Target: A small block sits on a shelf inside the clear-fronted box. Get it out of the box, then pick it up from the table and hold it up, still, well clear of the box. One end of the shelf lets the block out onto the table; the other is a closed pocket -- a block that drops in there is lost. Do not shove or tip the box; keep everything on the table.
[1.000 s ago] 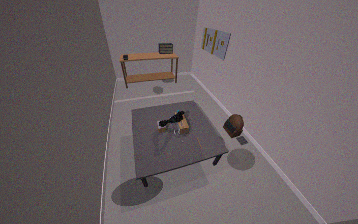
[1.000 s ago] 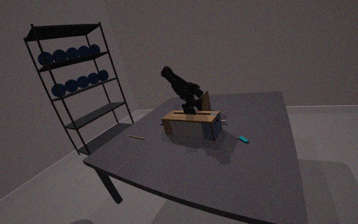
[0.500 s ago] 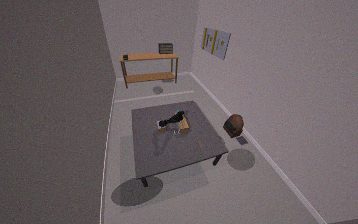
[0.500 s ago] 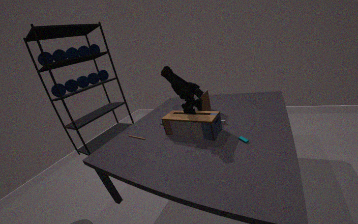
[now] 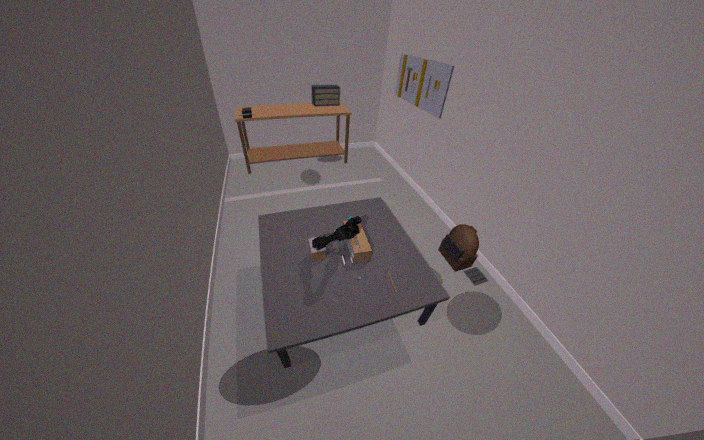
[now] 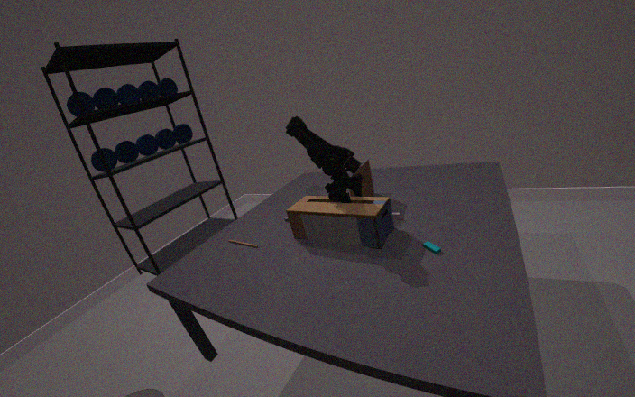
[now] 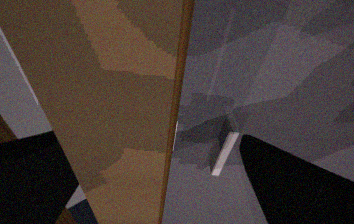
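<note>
With the pincer released and empty at the slot atop the box, step 1 seems in hand; no block shows beneath it, unless the teal piece well aside is it, so next sweep gently toward the open end

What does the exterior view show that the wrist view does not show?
Only the exterior view shows the whole box on the table, the arm reaching down to its top, a thin stick, a small teal piece and a black rack. Only the wrist view shows a small white bar near the open gripper. Both show the box's tan top and the grey table.
</note>
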Tool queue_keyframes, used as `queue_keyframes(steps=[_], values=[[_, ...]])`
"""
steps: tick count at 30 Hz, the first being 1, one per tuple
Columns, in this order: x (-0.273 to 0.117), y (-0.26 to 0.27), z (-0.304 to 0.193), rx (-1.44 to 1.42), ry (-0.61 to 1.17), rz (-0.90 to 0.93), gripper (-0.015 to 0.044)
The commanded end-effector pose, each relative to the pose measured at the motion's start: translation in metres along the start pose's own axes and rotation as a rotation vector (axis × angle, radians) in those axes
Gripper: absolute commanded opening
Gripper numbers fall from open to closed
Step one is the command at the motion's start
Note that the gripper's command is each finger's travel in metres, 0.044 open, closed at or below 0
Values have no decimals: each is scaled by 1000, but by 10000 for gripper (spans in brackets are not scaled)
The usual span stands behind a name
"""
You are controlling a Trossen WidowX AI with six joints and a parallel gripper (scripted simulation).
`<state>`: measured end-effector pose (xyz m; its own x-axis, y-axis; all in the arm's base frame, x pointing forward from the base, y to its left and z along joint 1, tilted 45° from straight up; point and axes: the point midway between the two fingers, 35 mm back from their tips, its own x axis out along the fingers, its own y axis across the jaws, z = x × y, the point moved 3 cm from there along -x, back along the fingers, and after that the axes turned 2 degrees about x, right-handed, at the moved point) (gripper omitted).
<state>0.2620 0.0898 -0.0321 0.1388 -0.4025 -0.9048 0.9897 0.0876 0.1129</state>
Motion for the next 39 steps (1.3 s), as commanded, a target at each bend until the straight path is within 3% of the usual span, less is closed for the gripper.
queue_keyframes(steps=[1, 15, 39], values=[[3, 0, -6, 1, 2, -3, 400], [0, 1, 3, 1, 2, -3, 400], [8, 0, -21, 1, 3, -2, 400]])
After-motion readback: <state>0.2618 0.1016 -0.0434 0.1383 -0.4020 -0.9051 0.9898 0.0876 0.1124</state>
